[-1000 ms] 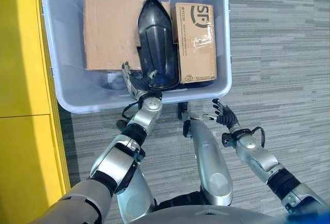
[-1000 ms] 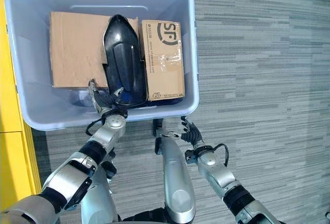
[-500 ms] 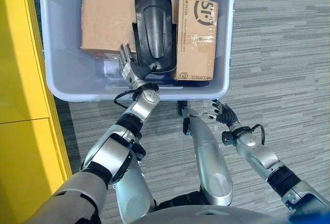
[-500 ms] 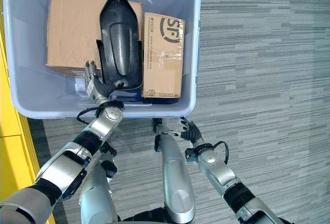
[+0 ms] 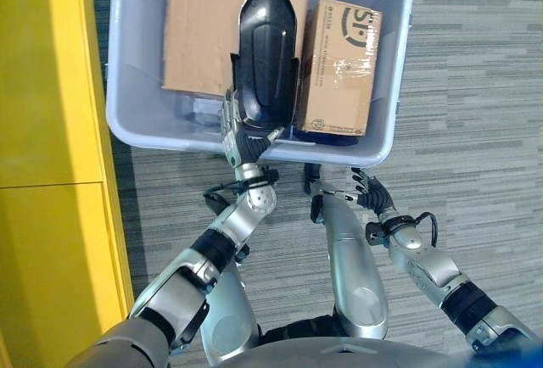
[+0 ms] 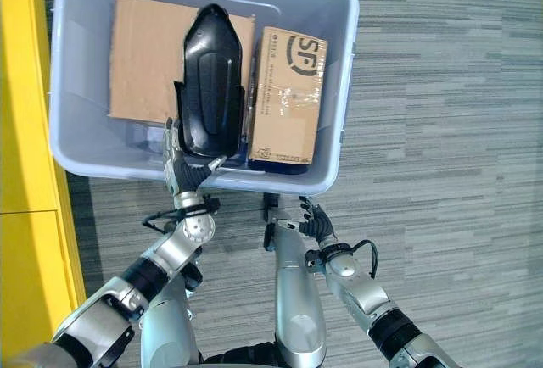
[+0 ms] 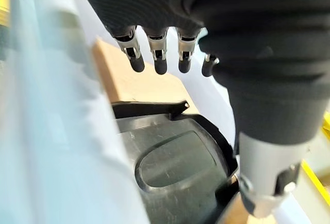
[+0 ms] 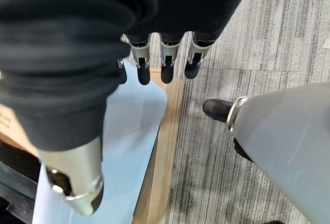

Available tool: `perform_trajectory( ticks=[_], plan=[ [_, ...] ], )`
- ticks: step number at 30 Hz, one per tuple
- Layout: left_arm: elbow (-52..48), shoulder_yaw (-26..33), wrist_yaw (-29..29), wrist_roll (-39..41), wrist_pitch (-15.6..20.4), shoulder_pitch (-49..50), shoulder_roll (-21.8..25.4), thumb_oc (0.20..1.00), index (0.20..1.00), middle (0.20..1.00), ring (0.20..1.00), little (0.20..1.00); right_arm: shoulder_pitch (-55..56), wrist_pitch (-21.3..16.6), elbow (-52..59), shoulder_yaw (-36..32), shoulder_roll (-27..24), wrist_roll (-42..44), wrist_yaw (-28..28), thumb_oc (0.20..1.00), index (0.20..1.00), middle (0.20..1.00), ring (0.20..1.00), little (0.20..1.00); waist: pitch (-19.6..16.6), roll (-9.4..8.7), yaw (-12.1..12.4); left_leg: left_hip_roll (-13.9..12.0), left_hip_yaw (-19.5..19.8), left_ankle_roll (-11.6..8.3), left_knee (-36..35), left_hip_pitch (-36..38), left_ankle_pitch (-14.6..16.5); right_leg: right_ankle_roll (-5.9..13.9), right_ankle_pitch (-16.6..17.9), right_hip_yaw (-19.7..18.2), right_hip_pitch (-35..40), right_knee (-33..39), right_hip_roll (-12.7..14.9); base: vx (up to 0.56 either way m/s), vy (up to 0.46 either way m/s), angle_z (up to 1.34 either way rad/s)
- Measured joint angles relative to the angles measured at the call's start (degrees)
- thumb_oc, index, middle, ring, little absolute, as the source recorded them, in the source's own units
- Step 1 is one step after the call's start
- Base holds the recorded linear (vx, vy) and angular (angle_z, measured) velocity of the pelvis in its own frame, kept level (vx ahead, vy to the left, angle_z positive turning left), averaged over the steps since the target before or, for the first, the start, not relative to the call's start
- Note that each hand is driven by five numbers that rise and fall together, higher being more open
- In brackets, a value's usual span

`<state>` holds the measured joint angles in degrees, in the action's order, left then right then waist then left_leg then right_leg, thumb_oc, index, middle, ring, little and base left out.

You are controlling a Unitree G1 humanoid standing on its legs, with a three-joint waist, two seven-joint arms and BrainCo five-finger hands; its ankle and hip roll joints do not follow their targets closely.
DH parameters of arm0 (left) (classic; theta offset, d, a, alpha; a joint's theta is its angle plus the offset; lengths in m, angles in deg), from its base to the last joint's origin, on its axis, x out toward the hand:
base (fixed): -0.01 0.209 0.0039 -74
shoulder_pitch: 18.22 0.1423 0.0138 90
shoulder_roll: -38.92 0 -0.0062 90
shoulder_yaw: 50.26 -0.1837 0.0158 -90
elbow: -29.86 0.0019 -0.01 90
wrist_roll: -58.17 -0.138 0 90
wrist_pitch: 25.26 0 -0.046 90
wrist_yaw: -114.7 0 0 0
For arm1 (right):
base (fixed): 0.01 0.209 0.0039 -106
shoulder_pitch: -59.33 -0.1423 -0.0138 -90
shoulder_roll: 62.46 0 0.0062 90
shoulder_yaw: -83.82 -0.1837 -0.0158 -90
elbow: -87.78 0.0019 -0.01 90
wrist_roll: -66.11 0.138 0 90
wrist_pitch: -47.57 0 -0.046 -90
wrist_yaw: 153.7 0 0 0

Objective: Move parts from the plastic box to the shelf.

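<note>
the pale plastic box (image 5: 127, 88) on the grey carpet (image 5: 475, 131) holds a long black moulded part (image 5: 265, 54) between a plain cardboard box (image 5: 199, 37) and a taped, printed carton (image 5: 342, 67); left hand (image 5: 237, 135), fingers straight, reaches over the near rim beside the part; right hand (image 5: 371, 194) hangs relaxed outside the box; yellow shelf (image 5: 51, 131) at left.

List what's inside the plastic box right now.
In the plastic box: a plain cardboard box, a long black moulded part lying partly over it, and a taped cardboard carton. The left hand is at the black part's near end. What lies beneath them is covered.
</note>
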<state>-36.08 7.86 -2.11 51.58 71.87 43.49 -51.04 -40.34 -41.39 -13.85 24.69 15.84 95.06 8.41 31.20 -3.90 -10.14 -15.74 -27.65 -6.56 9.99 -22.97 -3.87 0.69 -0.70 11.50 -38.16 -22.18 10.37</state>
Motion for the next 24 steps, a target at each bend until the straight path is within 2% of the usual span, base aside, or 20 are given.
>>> perform_trajectory(
  ticks=[7, 15, 20, 24],
  plan=[
    [-5.9, 1.0, 1.0, -6.2, 3.3, -2.6, 3.4, 1.000, 1.000, 1.000, 1.000, 1.000, 0.5, -0.1, 0.0, -1.2, -0.2, 0.0, -0.4, 1.000, 1.000, 1.000, 1.000, 1.000, 0.0, 0.99, 0.0, 0.1, 0.1, -0.02, 0.0, -0.1, -0.1, -0.11, -0.1, 0.2, -0.2, -0.4, 0.2, 0.00, 0.000, 0.01],
    [-6.2, 1.1, 5.4, -6.6, 4.6, -9.7, 3.7, 1.000, 1.000, 1.000, 1.000, 1.000, 0.6, -0.8, -1.7, -1.0, -0.2, -0.1, 0.6, 1.000, 1.000, 1.000, 1.000, 1.000, 0.0, 0.95, -1.4, -0.2, 0.4, -0.02, 0.2, 0.8, -0.1, -0.60, 0.1, 0.2, 0.9, -0.8, 0.0, 0.00, 0.000, 0.00],
    [-3.0, 1.6, 5.9, -6.3, 4.7, -16.7, 3.4, 1.000, 1.000, 1.000, 1.000, 1.000, 0.5, -1.2, -2.6, -0.9, -0.2, -0.2, 2.1, 1.000, 1.000, 1.000, 1.000, 1.000, 0.0, 0.88, -3.0, -0.5, 0.3, 0.07, 0.5, 1.8, 0.0, -0.25, -0.4, 0.0, 1.8, -0.8, -0.3, 0.01, -0.002, -0.01],
    [7.9, 2.7, 5.7, -0.8, 3.0, -20.5, 0.8, 1.000, 1.000, 1.000, 1.000, 1.000, 0.4, -1.2, -3.8, -0.8, -0.2, -0.5, 2.7, 1.000, 1.000, 1.000, 1.000, 1.000, 0.0, 0.84, -4.4, -1.5, 0.1, -0.05, 1.2, 1.7, 0.5, -0.35, -0.5, -0.2, 1.8, -0.8, -1.2, 0.01, 0.001, -0.09]
  ],
)
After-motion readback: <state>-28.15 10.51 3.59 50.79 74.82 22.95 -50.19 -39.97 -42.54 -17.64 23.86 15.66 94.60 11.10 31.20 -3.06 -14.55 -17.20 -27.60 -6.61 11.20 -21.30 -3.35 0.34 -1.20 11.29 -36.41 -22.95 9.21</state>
